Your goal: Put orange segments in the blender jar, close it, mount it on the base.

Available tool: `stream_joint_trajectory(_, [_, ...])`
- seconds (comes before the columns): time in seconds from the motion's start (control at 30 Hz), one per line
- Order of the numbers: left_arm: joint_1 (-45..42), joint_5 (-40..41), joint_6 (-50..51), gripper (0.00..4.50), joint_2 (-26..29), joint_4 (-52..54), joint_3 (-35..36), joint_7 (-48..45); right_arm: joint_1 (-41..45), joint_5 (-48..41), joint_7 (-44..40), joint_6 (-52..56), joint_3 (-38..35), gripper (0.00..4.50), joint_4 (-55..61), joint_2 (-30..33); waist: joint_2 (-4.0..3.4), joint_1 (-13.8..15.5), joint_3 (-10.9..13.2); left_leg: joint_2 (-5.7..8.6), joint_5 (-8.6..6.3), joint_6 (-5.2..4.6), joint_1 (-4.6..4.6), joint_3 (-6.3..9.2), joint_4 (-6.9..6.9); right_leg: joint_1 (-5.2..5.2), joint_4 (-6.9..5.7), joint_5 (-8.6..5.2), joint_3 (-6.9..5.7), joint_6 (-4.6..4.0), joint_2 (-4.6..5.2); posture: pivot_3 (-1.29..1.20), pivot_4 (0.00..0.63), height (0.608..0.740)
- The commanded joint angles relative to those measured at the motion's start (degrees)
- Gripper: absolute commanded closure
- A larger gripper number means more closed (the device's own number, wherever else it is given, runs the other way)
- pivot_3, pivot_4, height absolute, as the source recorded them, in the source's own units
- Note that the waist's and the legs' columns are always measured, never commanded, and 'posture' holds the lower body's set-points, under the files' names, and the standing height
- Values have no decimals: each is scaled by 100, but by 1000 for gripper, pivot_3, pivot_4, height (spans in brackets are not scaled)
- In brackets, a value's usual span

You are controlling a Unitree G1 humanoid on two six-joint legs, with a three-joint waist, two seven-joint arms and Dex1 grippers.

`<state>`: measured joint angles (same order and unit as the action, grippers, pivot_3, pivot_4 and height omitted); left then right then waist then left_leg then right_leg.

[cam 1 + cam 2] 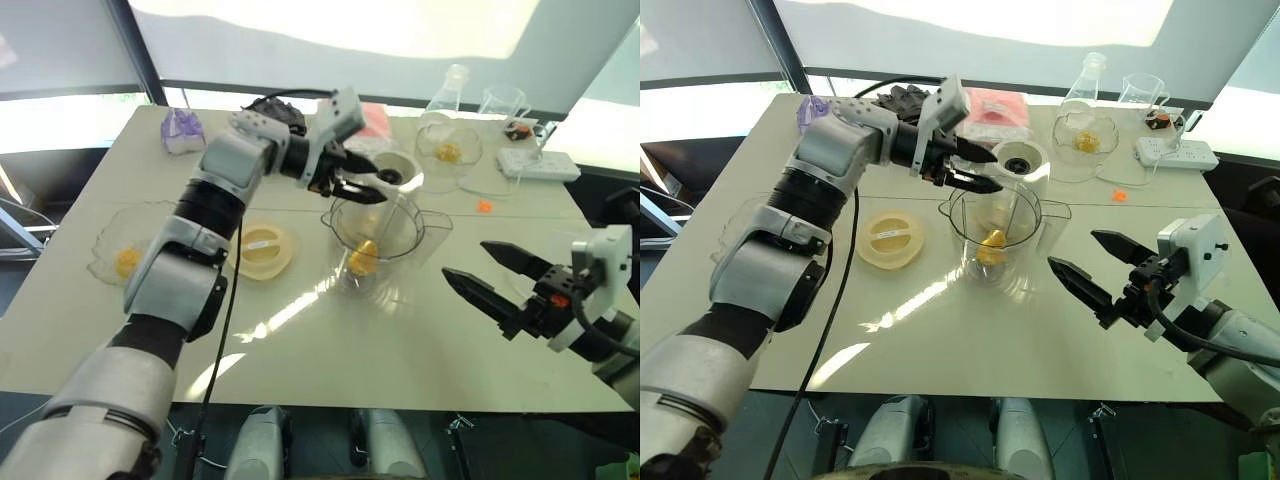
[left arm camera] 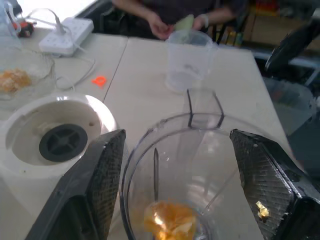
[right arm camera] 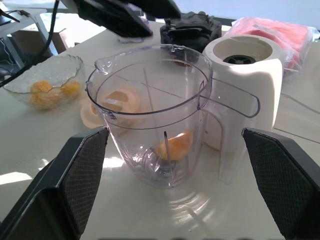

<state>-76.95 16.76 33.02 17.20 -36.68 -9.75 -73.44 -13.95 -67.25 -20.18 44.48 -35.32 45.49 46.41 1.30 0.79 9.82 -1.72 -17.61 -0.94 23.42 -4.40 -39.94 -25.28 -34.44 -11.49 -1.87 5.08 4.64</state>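
The clear blender jar stands upright mid-table, handle toward the right. One orange segment lies at its bottom. My left gripper hovers just over the jar's far rim, open and empty, with a speck of pulp on one finger. The cream-white base with its dark socket stands right behind the jar. More orange segments lie in a shallow clear bowl at the left. My right gripper is open and empty, right of the jar, fingers pointing toward it.
A flat cream lid lies left of the jar. At the back right are a second bowl with fruit, a flask, a beaker and a power strip. A person's hands are beyond the table.
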Motion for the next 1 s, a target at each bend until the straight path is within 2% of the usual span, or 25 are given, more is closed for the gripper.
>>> stream_joint_trajectory(0.03, [-135,754,524,1037,143,821,831,162,-138,34,-118,-103,-129,0,-33,9,-1,-2,-1,-1,0,0,0,1,0,0,-2,0,0,2,0,0,150,740])
stream_joint_trajectory(0.1, [75,1033,927,1037,257,1282,1101,360,-238,235,-116,-196,-127,0,-106,-95,-1,-3,-1,-2,0,0,-2,0,0,0,-6,3,1,8,0,0,150,740])
stream_joint_trajectory(0.27, [1015,1639,1560,1037,525,2778,1477,768,-34,1716,445,-1000,97,0,-590,-734,-11,-15,-7,-1,1,2,-18,-4,-5,10,-19,2,6,11,-1,0,150,740])
stream_joint_trajectory(0.43, [2750,2211,2119,1037,1231,4516,1420,695,-194,3248,842,-1759,579,0,-899,-1296,-15,-24,-9,-2,5,9,-39,-8,-9,6,-69,-8,18,9,0,0,150,740])
stream_joint_trajectory(0.6, [3591,1993,1754,1037,1368,5150,1175,1126,-382,4038,1213,-1958,895,0,-989,-1846,-20,0,-6,-1,15,26,-44,-4,-11,11,-75,-10,17,2,-2,0,150,740])
stream_joint_trajectory(0.77, [3888,1979,1542,1037,1380,5442,1006,1407,-243,4711,1836,-2199,728,0,-1485,-2344,-22,-16,-7,-2,14,26,-85,-12,-10,51,-64,-10,25,0,1,0,150,740])
stream_joint_trajectory(1.0, [4081,2095,1514,1037,1479,5654,1076,1649,-77,5288,1947,-2714,386,0,-2627,-2312,-30,-29,-7,-1,14,26,-90,-12,-3,50,-65,-12,25,-1,0,0,150,740])
